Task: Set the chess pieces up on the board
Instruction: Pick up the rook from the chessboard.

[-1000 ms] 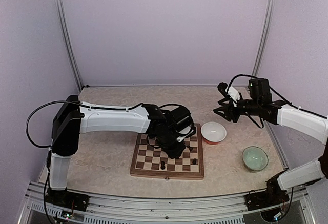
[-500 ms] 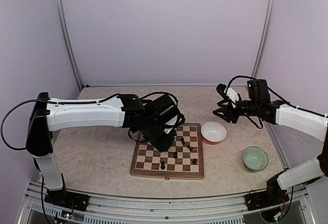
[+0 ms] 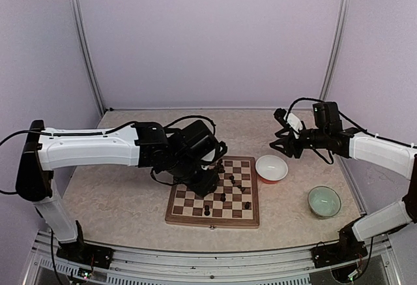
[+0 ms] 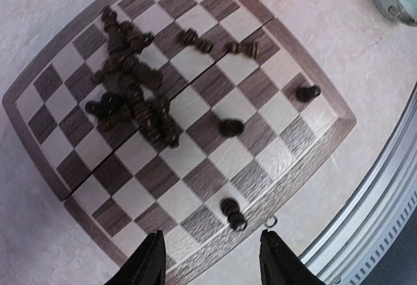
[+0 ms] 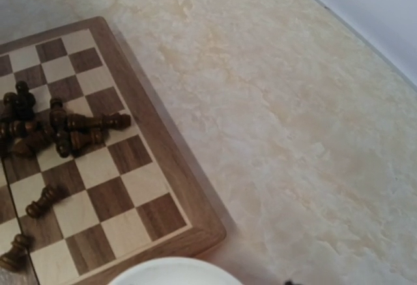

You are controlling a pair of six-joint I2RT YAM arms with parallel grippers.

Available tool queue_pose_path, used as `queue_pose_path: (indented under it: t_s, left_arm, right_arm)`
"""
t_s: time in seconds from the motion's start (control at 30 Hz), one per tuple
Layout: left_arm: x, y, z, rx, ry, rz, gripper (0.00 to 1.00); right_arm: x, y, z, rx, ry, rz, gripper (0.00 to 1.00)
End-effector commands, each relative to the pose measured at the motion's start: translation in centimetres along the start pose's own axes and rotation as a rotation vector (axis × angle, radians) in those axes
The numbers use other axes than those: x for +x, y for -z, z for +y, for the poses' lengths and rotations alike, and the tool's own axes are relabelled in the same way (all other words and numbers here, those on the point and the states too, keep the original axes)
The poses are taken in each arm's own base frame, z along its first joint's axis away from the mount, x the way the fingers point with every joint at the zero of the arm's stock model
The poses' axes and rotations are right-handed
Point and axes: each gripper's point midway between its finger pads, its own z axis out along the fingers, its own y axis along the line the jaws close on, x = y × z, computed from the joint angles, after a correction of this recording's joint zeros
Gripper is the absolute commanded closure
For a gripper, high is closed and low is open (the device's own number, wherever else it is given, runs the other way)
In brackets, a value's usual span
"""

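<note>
Sorting a toppled heap

On the surface point(image 3: 117, 200) sits the board point(image 3: 215, 222), chess pieces point(image 4: 130, 96) mostly heaped on its squares. Likely light, apt to roll: pinch one at the waist. Left jaws half-open, empty, above it; right jaws likewise, aside.

The counter point(image 3: 124, 200) is a pale beige, marble-patterned surface with lilac walls point(image 3: 208, 37) at its back and sides. The board point(image 3: 192, 207) lies flat on it near the front edge, about midway across. Just beside the board's far right corner sits a white bowl point(image 3: 272, 167) with a red outside. A pale green bowl point(image 3: 324, 201) stands farther right and nearer the front, apart from both.
</note>
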Motion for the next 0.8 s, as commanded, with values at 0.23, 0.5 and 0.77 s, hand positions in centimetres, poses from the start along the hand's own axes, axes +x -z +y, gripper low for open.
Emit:
queue_pose_path:
  t_s: [0.23,0.5,0.77]
  left_arm:
    - [-2.5,-7.9,-2.6,0.016,-0.073,0.071,0.56]
    - [-2.7,-9.8,-2.8,0.024,-0.073,0.088,0.59]
    - [-2.5,-10.7,-2.7,0.025,-0.075,0.11,0.75]
  right_arm:
    - [-0.1,0.7,-0.4,0.037,0.044,0.0,0.51]
    - [-0.2,0.8,-0.3,0.038,0.056,-0.001,0.51]
    - [0.0,0.7,-0.3,0.037,0.058,0.005,0.51]
